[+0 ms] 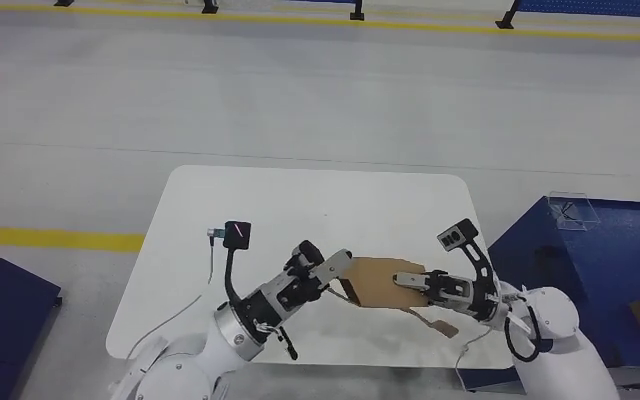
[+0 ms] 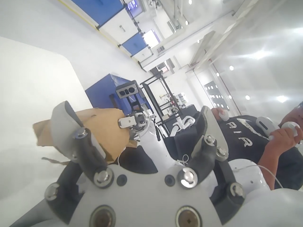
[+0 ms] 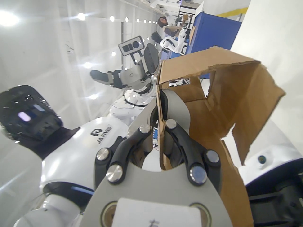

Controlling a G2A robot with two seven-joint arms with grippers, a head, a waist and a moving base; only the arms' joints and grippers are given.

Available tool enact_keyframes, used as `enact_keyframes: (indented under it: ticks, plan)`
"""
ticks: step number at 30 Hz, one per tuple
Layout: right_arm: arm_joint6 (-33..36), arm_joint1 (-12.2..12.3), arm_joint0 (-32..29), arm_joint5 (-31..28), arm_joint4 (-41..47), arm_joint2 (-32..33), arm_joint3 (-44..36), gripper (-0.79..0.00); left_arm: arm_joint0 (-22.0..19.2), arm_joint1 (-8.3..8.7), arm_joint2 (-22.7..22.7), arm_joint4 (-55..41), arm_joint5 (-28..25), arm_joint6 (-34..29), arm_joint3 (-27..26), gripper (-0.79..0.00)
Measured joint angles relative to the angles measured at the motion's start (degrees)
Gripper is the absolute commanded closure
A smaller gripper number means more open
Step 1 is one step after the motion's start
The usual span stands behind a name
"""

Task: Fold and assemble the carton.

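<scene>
Mid-fold: the right gripper (image 3: 161,106) is pinched on a wall of the half-open cardboard carton (image 1: 378,283), over the table's (image 1: 300,200) near edge. The left gripper (image 1: 322,257) is spread wide alongside. Next, I reckon, it must press a loose flap home.

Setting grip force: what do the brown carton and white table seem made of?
Brown folded carton: likely cardboard, matte, with ragged torn edges and creases. White rounded table: smooth, even top, perhaps laminate or plastic; cannot tell which.
</scene>
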Motion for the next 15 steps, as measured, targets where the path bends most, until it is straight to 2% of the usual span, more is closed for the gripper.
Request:
enact_keyframes:
  ticks: [3,7,15]
  plan:
    - [3.2,0.0,1.8,4.6,7.0,0.6,2.7,0.000,2.4,0.31,-3.3,-0.3,1.6,0.2,-0.9,-0.785]
    - [6.7,0.1,3.6,7.9,13.2,1.5,5.0,0.000,3.4,0.65,-5.3,-1.5,5.2,-4.3,-0.5,-0.785]
    - [7.2,0.0,4.2,5.6,14.7,2.1,5.3,0.000,1.9,0.86,0.1,7.8,7.9,-10.5,-0.3,-0.785]
